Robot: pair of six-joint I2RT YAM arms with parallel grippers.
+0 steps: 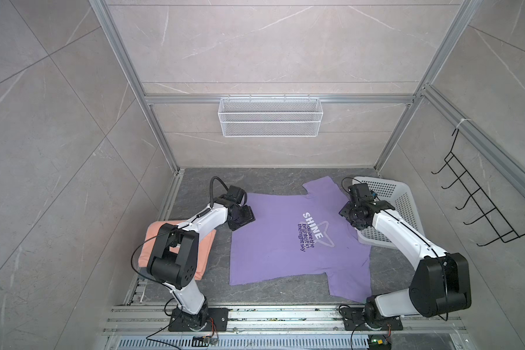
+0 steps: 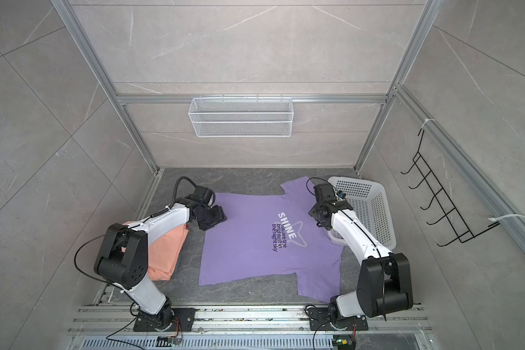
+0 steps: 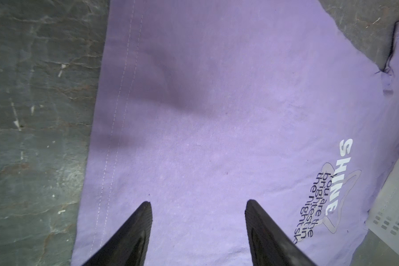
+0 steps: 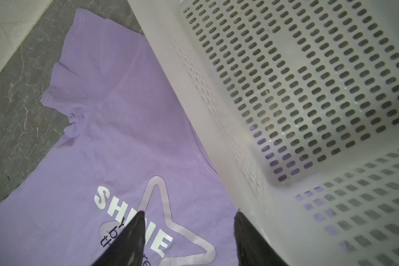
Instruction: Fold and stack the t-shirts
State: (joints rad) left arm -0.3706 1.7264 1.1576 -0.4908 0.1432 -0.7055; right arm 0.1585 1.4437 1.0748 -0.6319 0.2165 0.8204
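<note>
A lavender t-shirt (image 1: 279, 242) (image 2: 249, 248) with "SHINE" lettering lies spread flat on the dark table, its hem to the left and its neck toward the white basket. A salmon-peach t-shirt (image 1: 206, 251) (image 2: 167, 254) lies folded at the left, partly hidden under my left arm. My left gripper (image 1: 240, 218) (image 3: 198, 202) hangs open over the lavender cloth (image 3: 217, 115) near the hem, with nothing between its fingers. Above the lettering, beside the collar, my right gripper (image 1: 356, 215) (image 4: 189, 213) stands open over the shirt (image 4: 113, 138), empty.
A white perforated plastic basket (image 1: 406, 206) (image 4: 309, 92) lies tilted at the right, resting on the shirt's shoulder edge. A wire basket (image 1: 270, 116) hangs on the back wall and a black hook rack (image 1: 482, 206) on the right wall. Aluminium rails (image 1: 285, 315) run along the front.
</note>
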